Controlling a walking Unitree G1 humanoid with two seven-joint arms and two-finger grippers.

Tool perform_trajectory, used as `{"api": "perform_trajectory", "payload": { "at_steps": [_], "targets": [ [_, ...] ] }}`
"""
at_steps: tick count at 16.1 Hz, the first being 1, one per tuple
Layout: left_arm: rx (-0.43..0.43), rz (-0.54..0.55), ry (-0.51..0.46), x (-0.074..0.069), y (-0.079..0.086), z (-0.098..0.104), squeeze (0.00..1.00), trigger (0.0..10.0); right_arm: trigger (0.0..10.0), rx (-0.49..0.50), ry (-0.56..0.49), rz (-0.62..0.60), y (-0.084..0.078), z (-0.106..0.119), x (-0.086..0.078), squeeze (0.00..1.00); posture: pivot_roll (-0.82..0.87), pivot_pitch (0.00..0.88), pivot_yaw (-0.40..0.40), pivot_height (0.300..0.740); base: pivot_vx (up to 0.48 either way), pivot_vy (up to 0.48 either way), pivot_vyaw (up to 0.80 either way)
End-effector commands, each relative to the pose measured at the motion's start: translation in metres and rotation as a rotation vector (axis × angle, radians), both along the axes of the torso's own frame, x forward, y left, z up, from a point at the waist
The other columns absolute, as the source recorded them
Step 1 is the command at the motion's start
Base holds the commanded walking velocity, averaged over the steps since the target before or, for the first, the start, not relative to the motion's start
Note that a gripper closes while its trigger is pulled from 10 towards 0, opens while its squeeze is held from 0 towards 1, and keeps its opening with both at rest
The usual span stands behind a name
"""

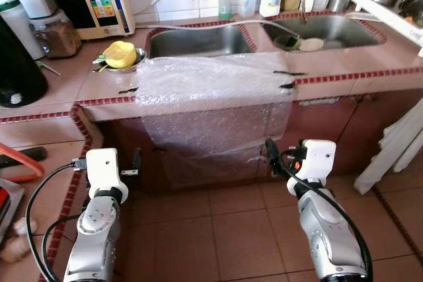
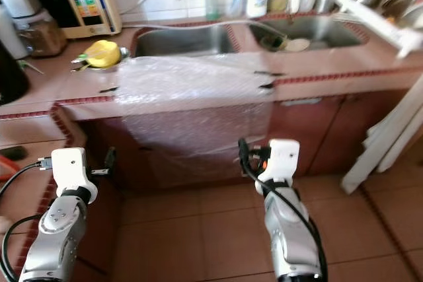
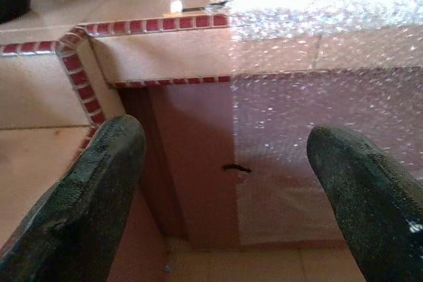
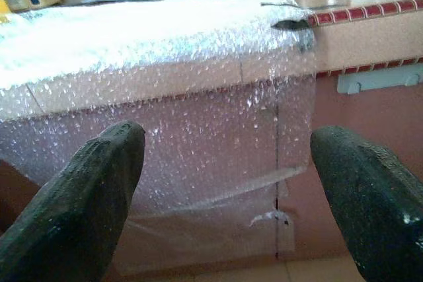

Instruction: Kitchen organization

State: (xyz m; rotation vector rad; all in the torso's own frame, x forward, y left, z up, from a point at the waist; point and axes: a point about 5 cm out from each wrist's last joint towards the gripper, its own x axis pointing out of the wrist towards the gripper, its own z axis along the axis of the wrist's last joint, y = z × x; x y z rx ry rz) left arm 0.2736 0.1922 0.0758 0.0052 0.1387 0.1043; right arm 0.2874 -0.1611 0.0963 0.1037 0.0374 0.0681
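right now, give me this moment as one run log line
left tool: open, empty | right tool: open, empty | both face bubble wrap draped over counter edge | sink behind

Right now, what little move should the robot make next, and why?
Probably step closer to the pink tiled counter and raise the arms. Both the left gripper and right gripper are open, holding nothing, low before the cabinet front. The clear bubble wrap sheet taped over the counter edge and the yellow plastic bowl in the steel bowl sit above them.
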Motion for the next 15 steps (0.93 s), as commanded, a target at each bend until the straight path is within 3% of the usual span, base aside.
{"api": "perform_trajectory", "payload": {
  "at_steps": [1,10,15],
  "targets": [
    [0.018,-0.011,-0.027,0.002,-0.004,0.006,0.00,10.0,10.0,-0.001,0.014,-0.009,-0.004,-0.004,-0.002,0.00,0.01,0.023,0.044,0.740,0.000,0.000,0.00],
    [-0.007,-0.001,-0.085,-0.003,-0.017,0.013,0.00,10.0,10.0,-0.049,0.001,0.064,-0.003,0.004,0.008,0.00,0.03,0.026,-0.024,0.740,0.000,0.000,0.00],
    [-0.010,0.007,-0.077,-0.002,-0.013,0.012,0.00,10.0,10.0,-0.042,0.003,0.081,0.005,0.003,0.007,0.00,0.03,0.036,-0.017,0.740,0.000,-0.348,0.00]
  ]
}}
